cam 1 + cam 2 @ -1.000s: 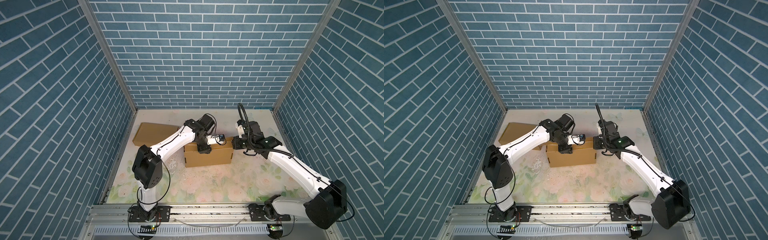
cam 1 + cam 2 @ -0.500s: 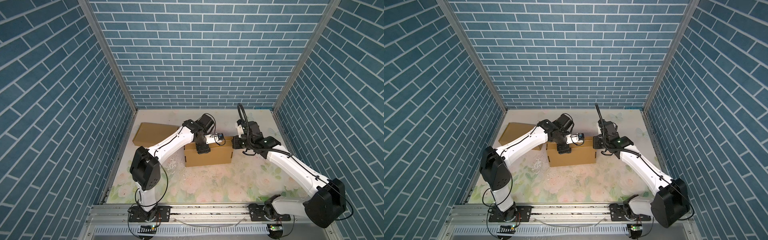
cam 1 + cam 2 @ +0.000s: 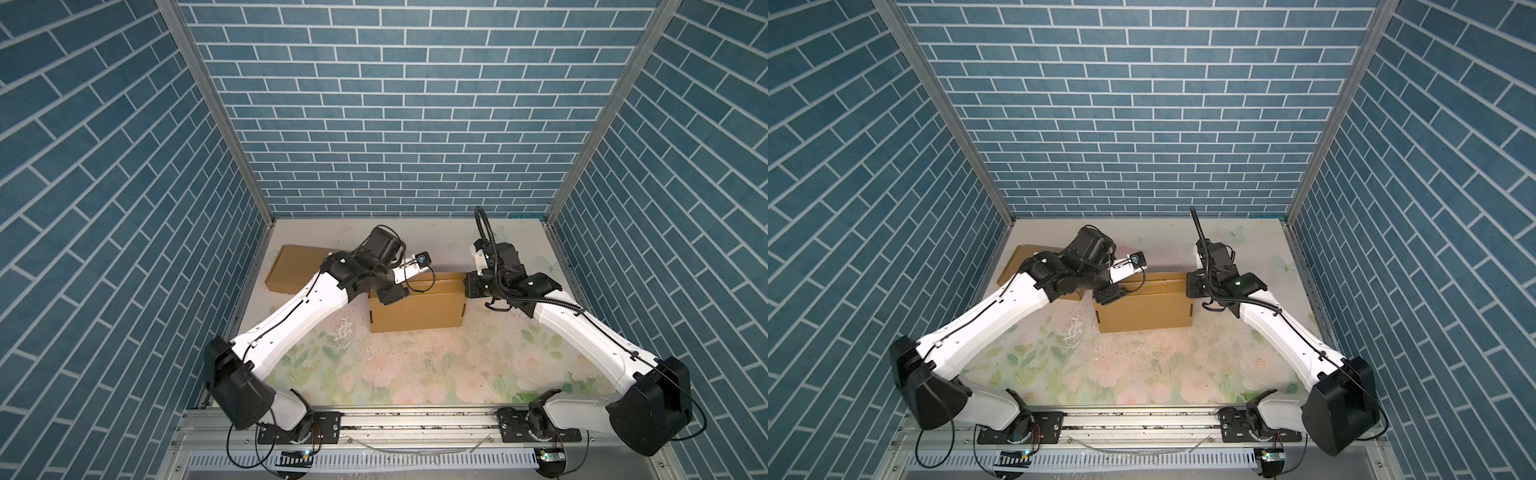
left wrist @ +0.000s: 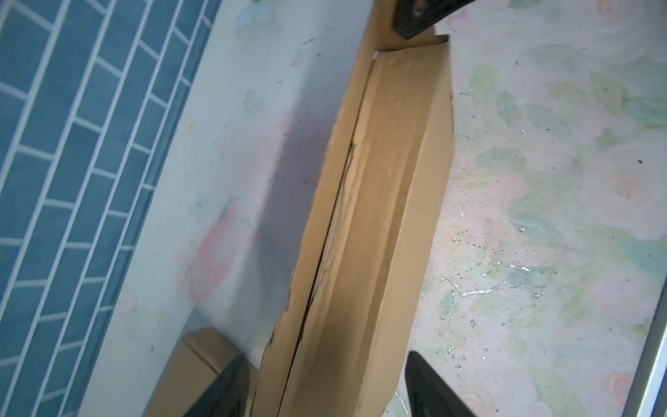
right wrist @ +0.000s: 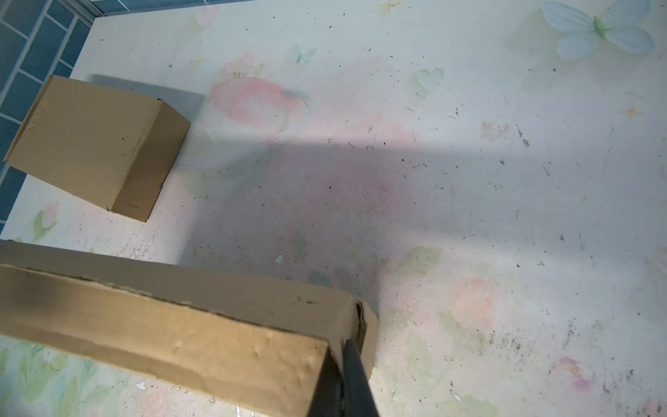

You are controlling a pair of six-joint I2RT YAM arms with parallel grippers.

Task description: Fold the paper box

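The paper box is a long brown cardboard carton standing mid-table, its top flaps folded in with a seam along the top. My left gripper is open and straddles the box's left end, one dark finger on each side. My right gripper is shut, with the thin cardboard edge at the box's right end between its fingers.
A second closed brown box lies at the back left near the side wall, partly under my left arm. Blue brick walls enclose the floral table on three sides. A metal rail runs along the front.
My left gripper has shifted slightly toward the box's left end, and its jaw gap has wavered. The right gripper and the box stay where they were.
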